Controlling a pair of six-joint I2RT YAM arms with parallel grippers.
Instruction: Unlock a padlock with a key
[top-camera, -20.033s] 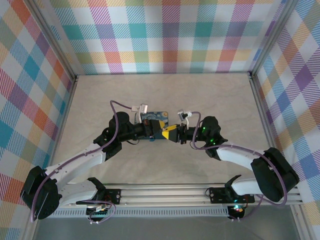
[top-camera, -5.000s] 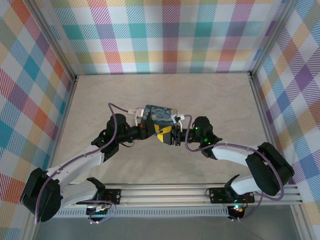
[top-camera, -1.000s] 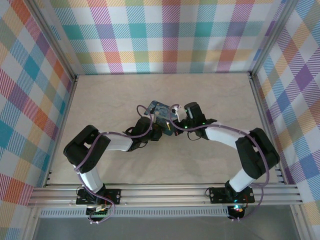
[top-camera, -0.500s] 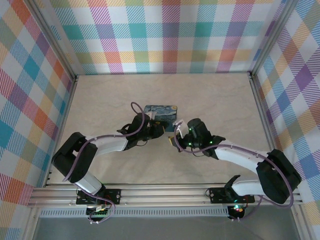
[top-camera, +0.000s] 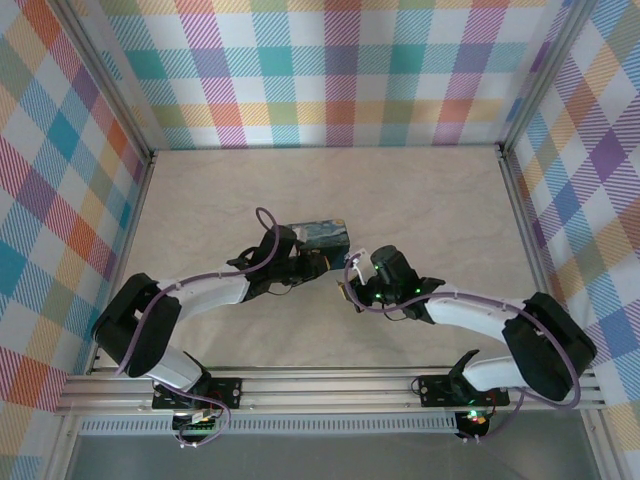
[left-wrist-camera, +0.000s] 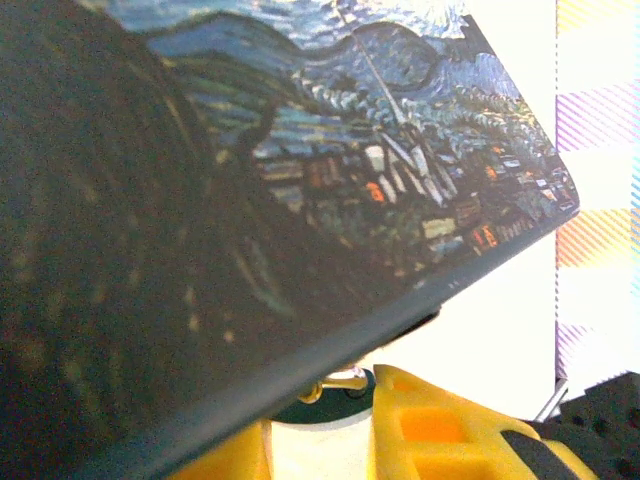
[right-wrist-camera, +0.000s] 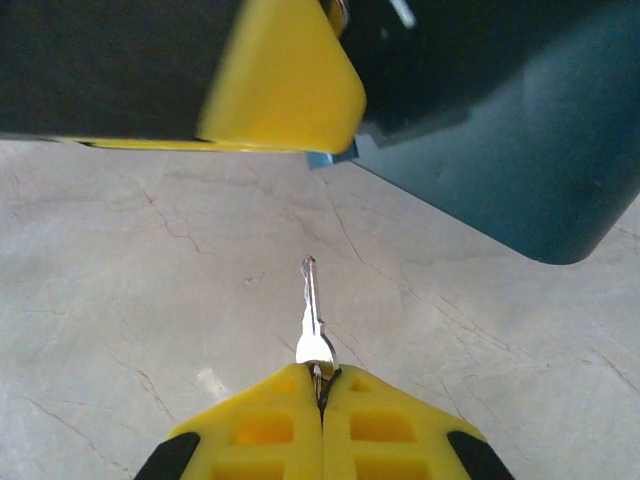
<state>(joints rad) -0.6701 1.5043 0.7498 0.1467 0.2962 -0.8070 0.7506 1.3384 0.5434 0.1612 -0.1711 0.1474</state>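
Jaws of the left gripper (top-camera: 316, 264) stand at the blue-and-yellow painted rectangular tin (left-wrist-camera: 300, 180); clenched or released, I cannot tell. Ahead of the right gripper (right-wrist-camera: 322, 385), clenched on a thin silver key (right-wrist-camera: 312, 315), peeks the tiny bluish padlock (right-wrist-camera: 328, 159).

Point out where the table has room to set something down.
Bare table: far strip between the starry-night tin and the back wall, plus both side margins outside the arms. Crowded: the middle, where the left gripper and right gripper with its key cluster at the tin.
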